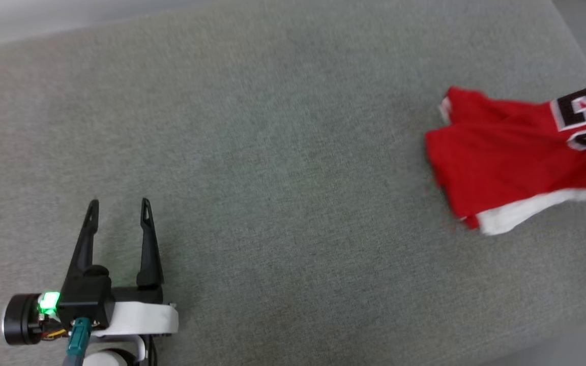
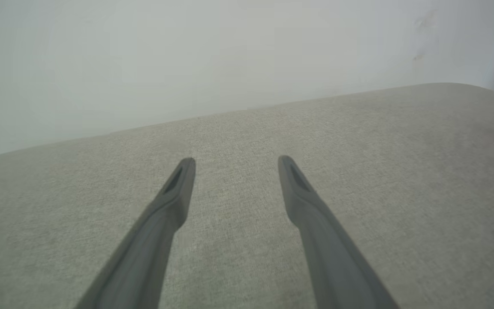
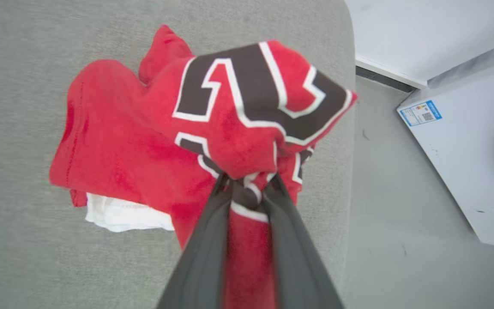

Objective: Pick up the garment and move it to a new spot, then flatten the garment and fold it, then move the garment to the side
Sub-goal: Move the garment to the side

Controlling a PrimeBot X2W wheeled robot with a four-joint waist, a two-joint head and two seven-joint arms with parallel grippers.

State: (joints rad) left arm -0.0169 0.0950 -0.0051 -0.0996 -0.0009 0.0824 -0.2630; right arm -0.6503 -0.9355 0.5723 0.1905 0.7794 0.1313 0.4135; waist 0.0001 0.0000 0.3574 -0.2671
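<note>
1. Our right end effector (image 3: 249, 180) pinches a bunched fold of the garment (image 3: 122, 141) at its black, white-outlined print, fingers pressed close on the cloth.
2. We see the garment crumpled at the right end of the grey upholstered surface (image 1: 272, 152), a white part showing beneath the red.
3. Our left end effector (image 1: 119, 203) hovers over the same surface with fingers spread and empty, well apart from the garment.

The garment (image 3: 118, 146) bears a black, white-outlined digit (image 3: 251, 94), likely a 2; the label (image 3: 420, 112) on the white box (image 3: 457, 171) is illegible.
</note>
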